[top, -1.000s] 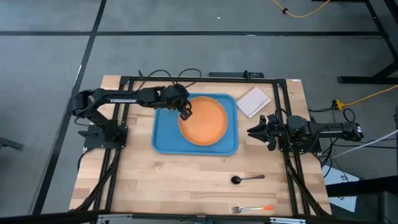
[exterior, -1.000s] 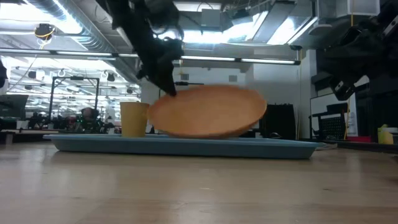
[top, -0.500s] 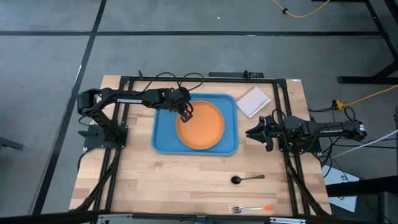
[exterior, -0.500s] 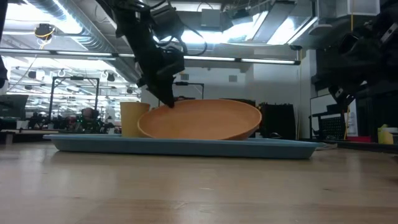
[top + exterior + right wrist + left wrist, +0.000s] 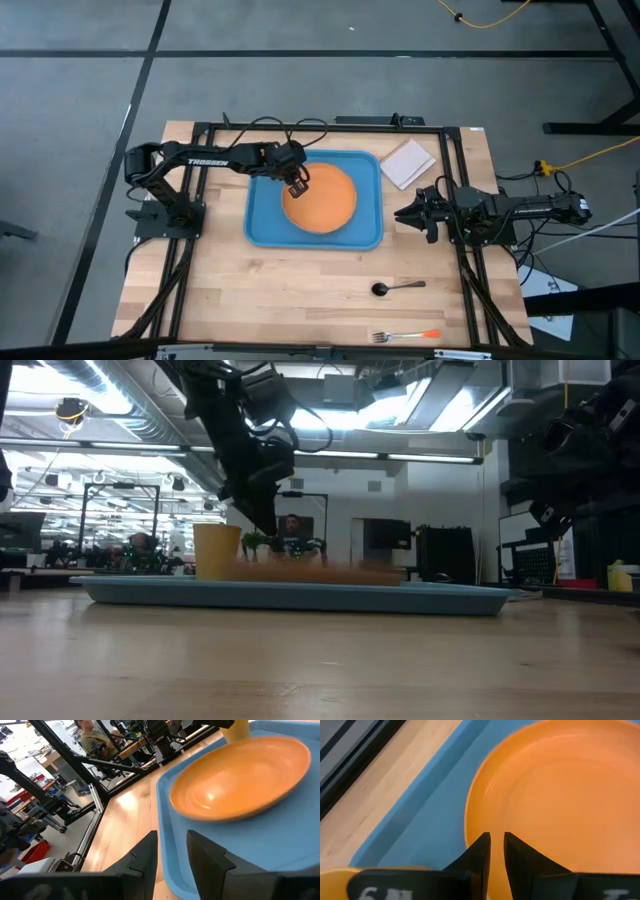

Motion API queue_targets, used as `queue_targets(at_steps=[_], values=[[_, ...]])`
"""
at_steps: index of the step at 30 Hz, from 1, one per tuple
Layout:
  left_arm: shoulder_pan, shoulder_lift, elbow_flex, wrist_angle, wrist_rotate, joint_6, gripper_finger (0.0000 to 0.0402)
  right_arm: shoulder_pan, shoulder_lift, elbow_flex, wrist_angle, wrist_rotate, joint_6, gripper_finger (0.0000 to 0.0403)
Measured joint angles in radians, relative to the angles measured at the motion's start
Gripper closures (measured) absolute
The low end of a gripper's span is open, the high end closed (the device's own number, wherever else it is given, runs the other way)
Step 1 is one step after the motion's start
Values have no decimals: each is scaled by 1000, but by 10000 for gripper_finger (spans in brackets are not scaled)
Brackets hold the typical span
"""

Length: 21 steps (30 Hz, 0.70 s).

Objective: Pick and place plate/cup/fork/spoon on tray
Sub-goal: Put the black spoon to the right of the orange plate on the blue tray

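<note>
the left gripper (image 5: 298, 187) hangs over the tray (image 5: 262, 222) near the counter's (image 5: 300, 290) back edge, at the left rim of the plate (image 5: 322, 200). its jaws stand narrow, a slim gap between them, and seem to grip nothing; the plate's rim lies just ahead of and under the tips. the plate looks to sit flat around the tray's middle, with the cup (image 5: 217, 552) in the tray's back-left corner, mostly hidden under the arm from above. the plate seems stiff, light and smooth, probably slippery, so its thin rim is the only place to pinch. the right gripper (image 5: 406, 213) waits beside the tray's right edge, jaws part open and empty. the spoon (image 5: 395, 288) and fork (image 5: 408, 335) lie near the counter's front-right; both look slim and rigid, best taken across the handle.
</note>
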Motion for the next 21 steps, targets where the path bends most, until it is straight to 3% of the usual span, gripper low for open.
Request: queue_targets(at_steps=[7, 11, 17, 21], values=[[-46, 0, 27, 18, 160, -18, 355, 0, 0, 0, 0, 0, 0, 293], [-105, -4, 78, -14, 380, -127, 355, 0, 0, 0, 0, 0, 0, 293], [-249, -10, 111, -89, 728, -123, 354, 0, 0, 0, 0, 0, 0, 293], [-364, -9, 112, -190, 764, -50, 354, 0, 0, 0, 0, 1, 0, 293]])
